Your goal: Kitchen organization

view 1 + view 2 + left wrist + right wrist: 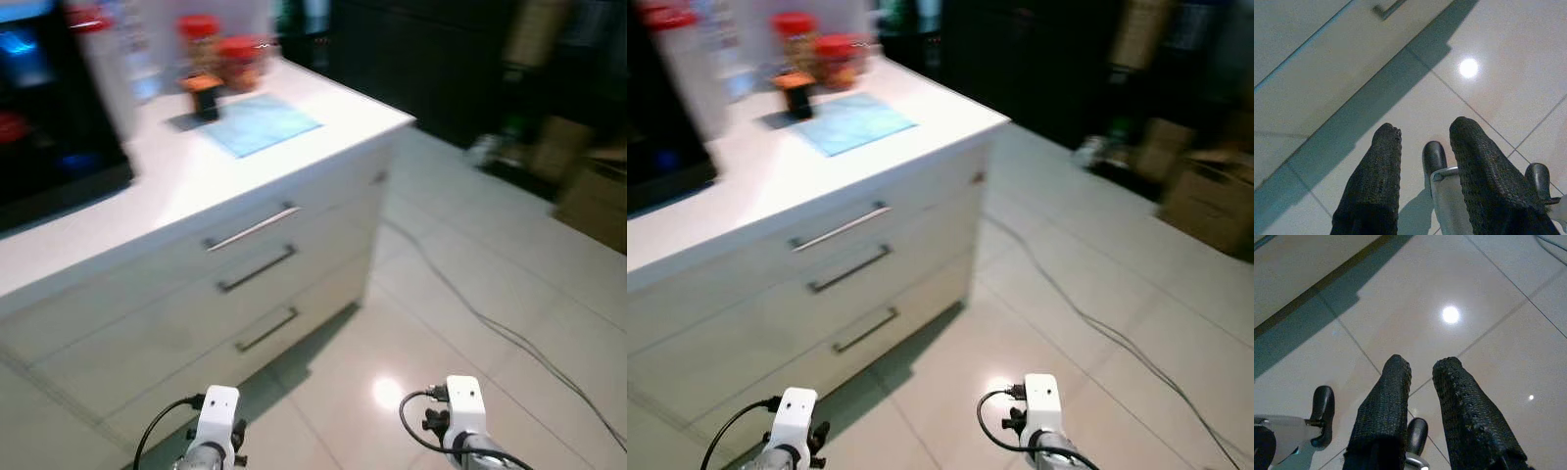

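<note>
White three-drawer counter (196, 186) upper left, red-lidded jars (220, 54) by blue mat (263, 122), left gripper (1422, 142) and right gripper (1421, 374) low over tiled floor (470, 294), jaws slightly spread, empty

White counter (196, 181) over pale grey-white drawers (186, 323) with brushed silver handles (252, 227); light blue mat (261, 123) on the counter at eleven o'clock; two jars with red lids (220, 47) and orange-brown contents behind it; small black container with an orange top (204, 95) at the mat's near corner; black appliance (49, 108) with blue glow at ten o'clock; glossy cream floor tiles (470, 264) with thin grey grout lines and one bright white glare spot (388, 393); dark grey cable (490, 328) across the tiles at three o'clock; brown cardboard boxes (588, 191) at two o'clock, blurred; left gripper (1425, 142) and right gripper (1420, 369) fingers black with a dotted, knobbly texture; white wrist housings (217, 411) with black wires at six o'clock.
</note>
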{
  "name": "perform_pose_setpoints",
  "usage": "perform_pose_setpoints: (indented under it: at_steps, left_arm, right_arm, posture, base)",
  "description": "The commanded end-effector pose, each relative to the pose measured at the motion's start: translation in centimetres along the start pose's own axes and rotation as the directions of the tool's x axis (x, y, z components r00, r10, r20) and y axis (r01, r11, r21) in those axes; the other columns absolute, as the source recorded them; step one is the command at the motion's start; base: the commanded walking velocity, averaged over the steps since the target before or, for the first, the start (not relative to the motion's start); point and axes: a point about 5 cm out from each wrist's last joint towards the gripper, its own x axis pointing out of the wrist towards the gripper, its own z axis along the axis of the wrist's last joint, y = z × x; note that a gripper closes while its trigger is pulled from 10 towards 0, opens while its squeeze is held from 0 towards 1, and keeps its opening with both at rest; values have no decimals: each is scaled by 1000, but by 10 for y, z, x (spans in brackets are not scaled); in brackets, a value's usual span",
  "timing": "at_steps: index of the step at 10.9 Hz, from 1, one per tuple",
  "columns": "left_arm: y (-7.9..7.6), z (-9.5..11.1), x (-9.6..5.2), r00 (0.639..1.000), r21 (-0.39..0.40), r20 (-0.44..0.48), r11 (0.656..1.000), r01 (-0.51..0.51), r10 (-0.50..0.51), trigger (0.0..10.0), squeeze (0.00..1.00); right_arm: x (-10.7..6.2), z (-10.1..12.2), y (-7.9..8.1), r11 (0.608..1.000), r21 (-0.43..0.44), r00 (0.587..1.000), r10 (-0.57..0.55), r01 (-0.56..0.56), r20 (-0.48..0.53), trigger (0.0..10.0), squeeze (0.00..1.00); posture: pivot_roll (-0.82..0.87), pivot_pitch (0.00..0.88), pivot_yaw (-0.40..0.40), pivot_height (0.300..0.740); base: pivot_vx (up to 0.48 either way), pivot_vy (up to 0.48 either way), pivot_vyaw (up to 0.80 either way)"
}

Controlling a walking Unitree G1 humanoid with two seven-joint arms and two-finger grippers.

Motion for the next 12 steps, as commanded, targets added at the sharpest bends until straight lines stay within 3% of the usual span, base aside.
perform_pose_setpoints:
  at_steps: [1,12]
  left_arm:
    - [0,-3,-1,1000,3,-10,1000,3,-3,10000,0]
    - [-3,-4,-1,1000,5,-14,1000,18,-18,10000,0]
  right_arm:
    - [0,0,1,1000,-18,1000,8,-8,-14,10000,0]
    - [0,-1,3,998,-42,999,37,-38,-25,10000,0]
  posture:
    - [63,0,27,740]
    - [70,0,24,740]
  base:
    - [0,0,800]
    - [0,0,800]
